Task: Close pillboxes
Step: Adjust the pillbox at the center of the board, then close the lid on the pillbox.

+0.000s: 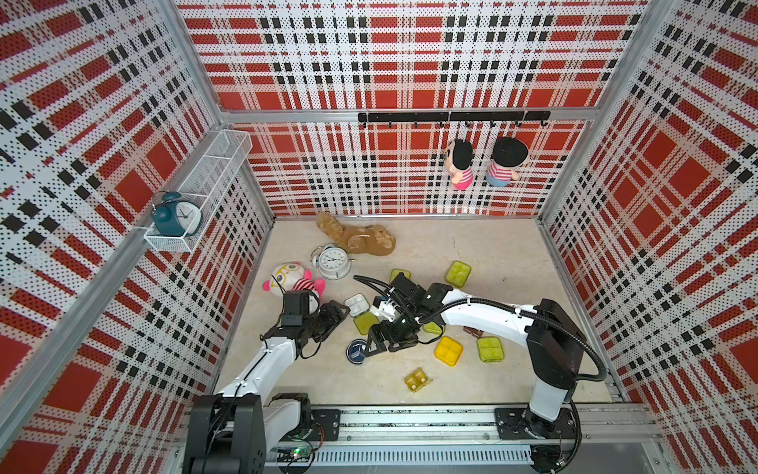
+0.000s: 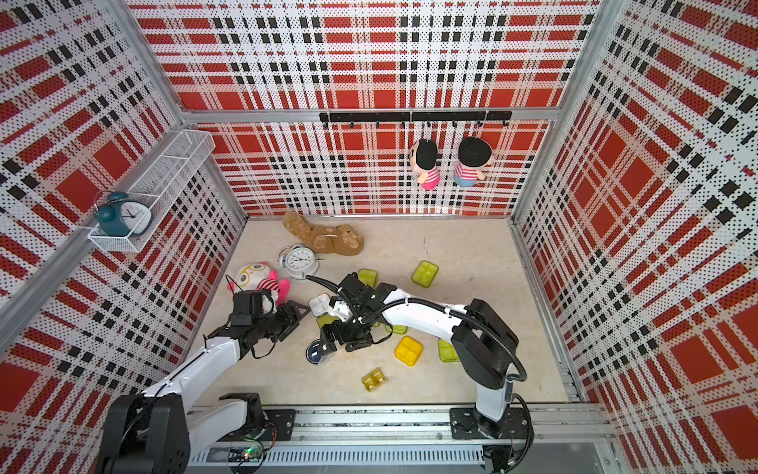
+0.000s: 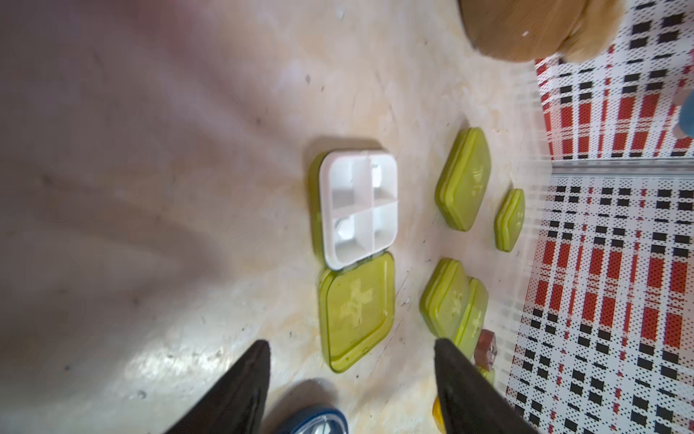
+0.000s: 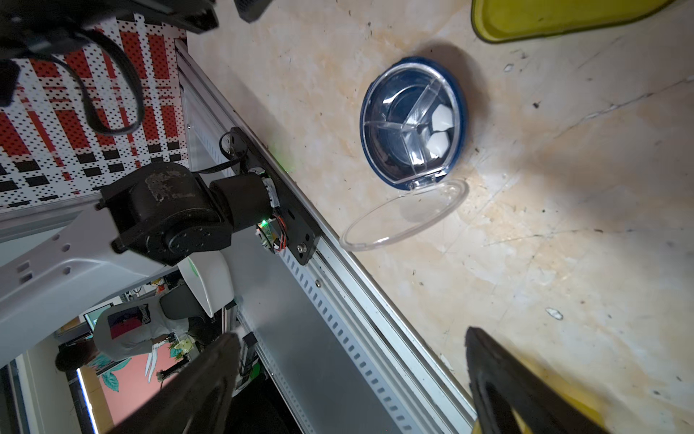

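Two arms (image 1: 484, 314) outstretched, left gripper (image 3: 351, 344) parted, right gripper (image 4: 351, 334) parted

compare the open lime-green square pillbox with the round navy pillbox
Shape: the lime-green pillbox is a rounded square; the navy pillbox is round.
Lid: the lime-green pillbox's green lid is translucent with a cross; the navy pillbox's clear lid is plain.
Inside: the lime-green pillbox has a white four-cell tray; the navy pillbox has clear dividers.
Both lie open, lids folded out beside them.
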Robot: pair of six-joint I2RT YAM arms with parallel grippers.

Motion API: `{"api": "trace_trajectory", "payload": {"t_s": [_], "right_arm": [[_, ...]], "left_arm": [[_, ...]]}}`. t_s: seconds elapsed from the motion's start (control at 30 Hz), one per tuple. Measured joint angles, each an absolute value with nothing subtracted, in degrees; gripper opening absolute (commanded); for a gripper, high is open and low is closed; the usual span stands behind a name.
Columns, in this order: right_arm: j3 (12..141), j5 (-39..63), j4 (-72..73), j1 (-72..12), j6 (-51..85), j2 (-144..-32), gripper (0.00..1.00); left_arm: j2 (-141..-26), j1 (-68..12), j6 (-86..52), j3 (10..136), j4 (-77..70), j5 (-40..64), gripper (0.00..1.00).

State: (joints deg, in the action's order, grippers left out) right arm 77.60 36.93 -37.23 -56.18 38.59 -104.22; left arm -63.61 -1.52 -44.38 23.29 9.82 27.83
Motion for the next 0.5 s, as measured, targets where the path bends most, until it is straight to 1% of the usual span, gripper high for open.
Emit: {"api": "trace_trajectory", "payload": {"t_s": [0.13,0.5], "right_arm": [[78.24,37.67,-36.23,-56.9,38.57,-105.16,0.96],[79.94,39.7,-32.51,-58.02,38.85,-109.82,0.97]], "left_arm": [[-64.55,-3.2,-48.9,17.98,5.76,28.91,0.74],[-62.7,-5.89,-55.4,14.13,-1.76,28.86,0.74]]}}
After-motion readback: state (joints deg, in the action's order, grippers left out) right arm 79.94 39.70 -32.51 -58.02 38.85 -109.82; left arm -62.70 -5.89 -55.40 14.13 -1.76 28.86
